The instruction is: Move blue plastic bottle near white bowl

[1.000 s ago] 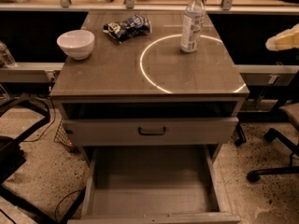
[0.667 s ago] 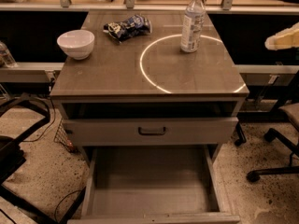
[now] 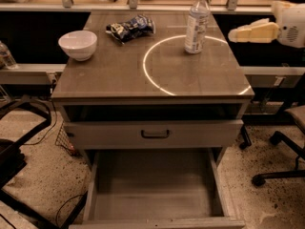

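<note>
Smooth tabletop (image 3: pixel 119 75) bears round white bowl (image 3: pixel 77 45), blue plastic bottle (image 3: pixel 196 25); cream gripper (image 3: pixel 233 34) beyond right edge, jaws open.

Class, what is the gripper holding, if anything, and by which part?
Nothing. The gripper hangs right of the table, apart from the bottle.

My gripper (image 3: pixel 234 33) sits at the far right, level, pointing left, hanging in the air. The white wrist housing (image 3: pixel 291 19) is right behind it, cut off at the edge. I can't see the rest of my arm.
</note>
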Controlling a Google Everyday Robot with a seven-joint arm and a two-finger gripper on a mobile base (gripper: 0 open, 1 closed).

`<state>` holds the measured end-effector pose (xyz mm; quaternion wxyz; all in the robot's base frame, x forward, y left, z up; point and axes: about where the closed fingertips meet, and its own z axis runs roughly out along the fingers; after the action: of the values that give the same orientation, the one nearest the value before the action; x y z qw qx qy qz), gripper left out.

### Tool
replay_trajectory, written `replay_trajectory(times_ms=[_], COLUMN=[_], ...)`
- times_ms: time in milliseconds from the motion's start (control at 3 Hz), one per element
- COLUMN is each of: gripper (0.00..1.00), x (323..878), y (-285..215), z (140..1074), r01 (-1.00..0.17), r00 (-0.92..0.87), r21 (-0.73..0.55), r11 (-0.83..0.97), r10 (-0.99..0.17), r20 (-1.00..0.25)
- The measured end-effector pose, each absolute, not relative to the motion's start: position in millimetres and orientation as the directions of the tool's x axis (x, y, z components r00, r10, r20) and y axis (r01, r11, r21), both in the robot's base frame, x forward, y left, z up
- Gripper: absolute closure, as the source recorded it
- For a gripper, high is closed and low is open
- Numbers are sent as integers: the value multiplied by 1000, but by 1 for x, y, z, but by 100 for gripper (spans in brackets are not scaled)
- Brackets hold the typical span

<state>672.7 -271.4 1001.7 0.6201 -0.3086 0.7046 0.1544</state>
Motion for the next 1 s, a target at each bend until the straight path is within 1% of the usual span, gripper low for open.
replay_trajectory(times_ms=[333, 1000], gripper=[0, 0], x=[709, 759], y=[-259, -241], z=[980, 957], r01=[-640, -657], r00=[-41, -38], r21=[-96, -32], r11=[762, 753], r10=[-159, -76], r20=[-986, -996])
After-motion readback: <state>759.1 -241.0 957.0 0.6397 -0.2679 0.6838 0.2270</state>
